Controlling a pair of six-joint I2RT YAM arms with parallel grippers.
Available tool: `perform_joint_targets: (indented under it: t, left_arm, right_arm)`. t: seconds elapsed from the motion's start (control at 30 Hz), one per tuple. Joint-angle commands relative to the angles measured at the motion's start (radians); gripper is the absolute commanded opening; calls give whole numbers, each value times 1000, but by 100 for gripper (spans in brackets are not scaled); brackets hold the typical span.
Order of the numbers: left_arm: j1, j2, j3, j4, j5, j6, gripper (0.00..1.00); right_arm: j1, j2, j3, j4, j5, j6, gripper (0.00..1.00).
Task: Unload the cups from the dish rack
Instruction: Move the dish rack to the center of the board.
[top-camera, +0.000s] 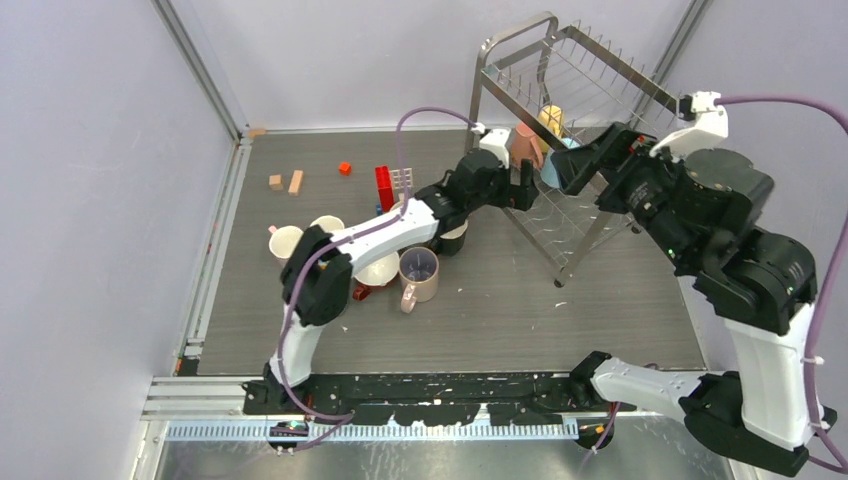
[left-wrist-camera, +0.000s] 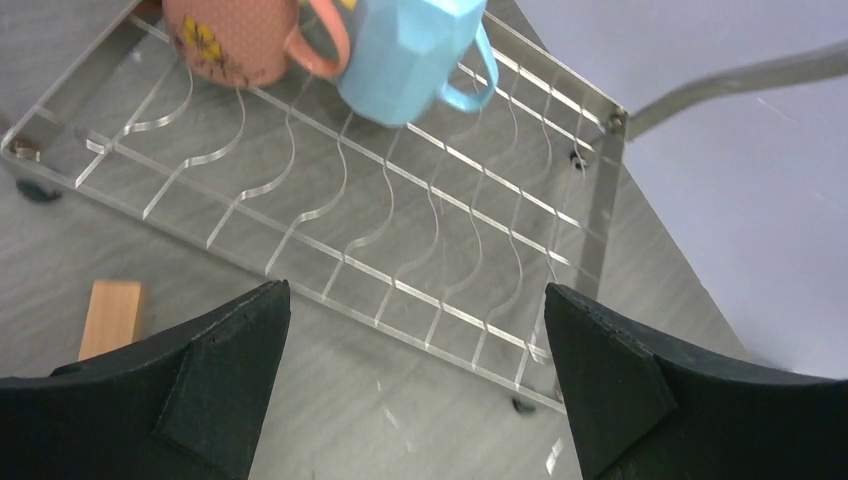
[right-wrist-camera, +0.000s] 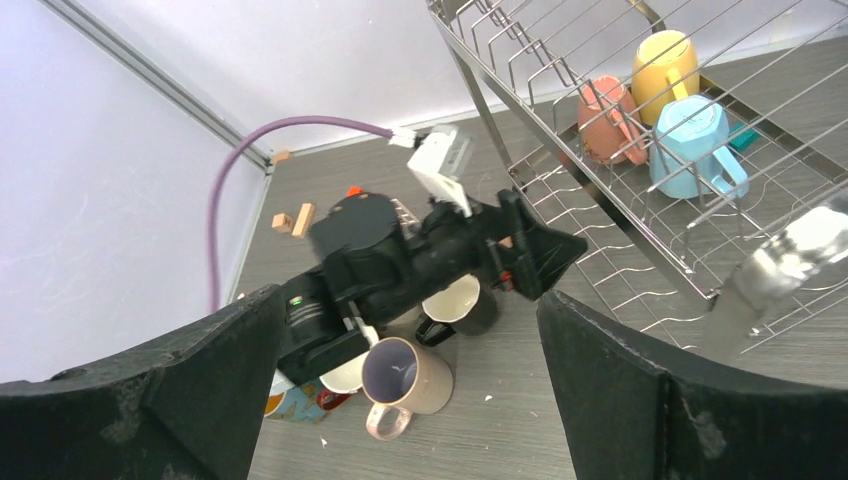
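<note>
The silver wire dish rack (top-camera: 585, 95) stands at the back right. On its lower tier sit a pink cup (top-camera: 525, 145), a mustard cup (top-camera: 551, 118) and a light blue cup (top-camera: 549, 172). My left gripper (top-camera: 524, 188) is open and empty, hovering at the rack's front edge just short of the pink cup (left-wrist-camera: 235, 35) and light blue cup (left-wrist-camera: 415, 50). My right gripper (top-camera: 570, 165) is open and empty beside the rack, much higher than the light blue cup (right-wrist-camera: 695, 145). A beige cup (top-camera: 418, 272), a black cup (top-camera: 453, 238) and cream cups (top-camera: 286, 242) stand on the table.
A tall red block (top-camera: 384, 187), a small red block (top-camera: 344, 168) and wooden blocks (top-camera: 285, 182) lie at the back left. A wooden block (left-wrist-camera: 110, 315) lies by the rack's foot. Walls close in on three sides. The two arms are near each other at the rack.
</note>
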Motion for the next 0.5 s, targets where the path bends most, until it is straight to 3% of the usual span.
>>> perform_joint_targets:
  t: [0.0, 0.3, 0.47]
  left_arm:
    - [-27, 124, 183, 64, -120, 87, 100]
    - [-31, 421, 616, -35, -149, 123, 95]
    - [-43, 509, 692, 34, -160, 140, 98]
  right_arm:
    - [4, -26, 32, -14, 8, -24, 100]
    - [4, -82, 17, -34, 18, -54, 100]
    - [3, -106, -8, -25, 18, -72, 100]
